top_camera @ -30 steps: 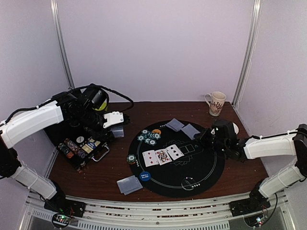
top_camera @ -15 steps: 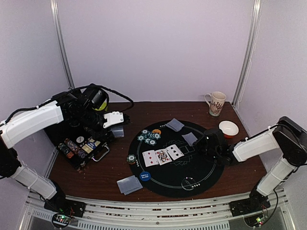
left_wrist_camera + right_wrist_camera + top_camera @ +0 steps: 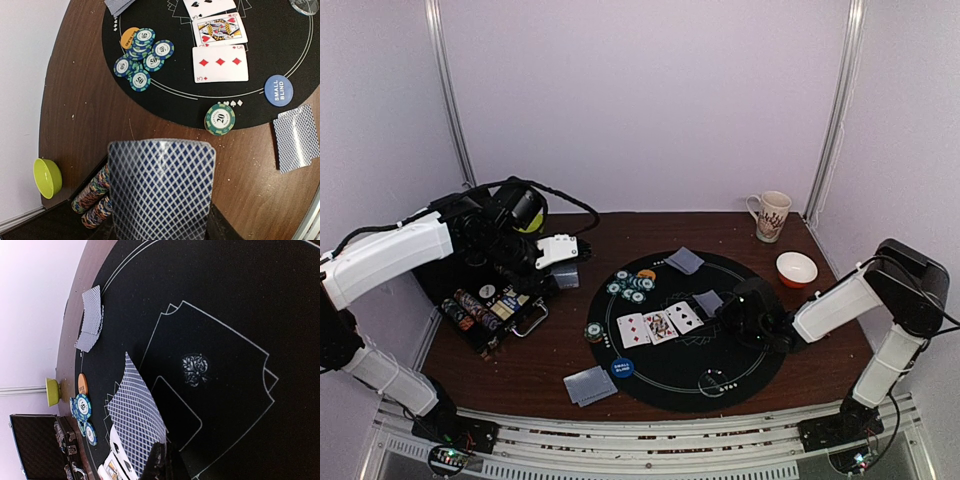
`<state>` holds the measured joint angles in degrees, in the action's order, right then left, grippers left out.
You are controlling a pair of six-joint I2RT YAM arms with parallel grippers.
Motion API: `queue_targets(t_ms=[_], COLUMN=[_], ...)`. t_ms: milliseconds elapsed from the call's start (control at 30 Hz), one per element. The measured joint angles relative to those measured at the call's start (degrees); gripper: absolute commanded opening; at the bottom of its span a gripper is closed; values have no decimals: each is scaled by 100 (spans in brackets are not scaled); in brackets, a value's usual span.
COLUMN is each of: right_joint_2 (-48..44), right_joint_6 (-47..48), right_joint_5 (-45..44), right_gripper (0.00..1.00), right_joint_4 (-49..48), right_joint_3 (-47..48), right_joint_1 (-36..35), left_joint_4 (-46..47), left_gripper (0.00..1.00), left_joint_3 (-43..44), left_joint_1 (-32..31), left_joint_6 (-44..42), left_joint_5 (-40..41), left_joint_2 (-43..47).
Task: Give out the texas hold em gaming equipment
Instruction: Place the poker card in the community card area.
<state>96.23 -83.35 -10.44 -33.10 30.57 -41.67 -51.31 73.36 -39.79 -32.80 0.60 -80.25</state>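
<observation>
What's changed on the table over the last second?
The right gripper has carried its face-down card a short way across the black mat toward the three face-up cards. The left gripper with its card deck, the chips and the mug stayed put.

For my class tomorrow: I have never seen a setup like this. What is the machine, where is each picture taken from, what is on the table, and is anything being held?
Two robot arms stand at the table's near edge. The overhead picture looks down from above and behind them; the other two come from cameras on each wrist.

On the round black mat lie three face-up cards, a pile of teal chips, a blue "small blind" disc and a pair of face-down cards. Another pair lies on the wooden table, near a single green chip.

The left gripper holds a patterned-back card deck over the chip case. The right gripper holds one face-down card over the mat.
</observation>
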Motion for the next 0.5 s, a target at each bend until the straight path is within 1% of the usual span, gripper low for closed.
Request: queue_targets(t_ms=[300,433,500], right_joint_2=[0,0,0], right_joint_6=[-236,-326,-372], right_joint_5=[11,-7,-24], right_gripper=[0,8,17], right_joint_4=[7,26,74], right_joint_3=[-24,-55,-57], right_joint_1=[-114,-160,-168], left_joint_4=[26,26,26], left_gripper=[46,46,46], left_joint_3=[-15,-22,-22], left_joint_1=[0,0,0], left_joint_6=[-13,-15,-15], left_joint_5=[2,2,2], left_joint_2=[0,2,2])
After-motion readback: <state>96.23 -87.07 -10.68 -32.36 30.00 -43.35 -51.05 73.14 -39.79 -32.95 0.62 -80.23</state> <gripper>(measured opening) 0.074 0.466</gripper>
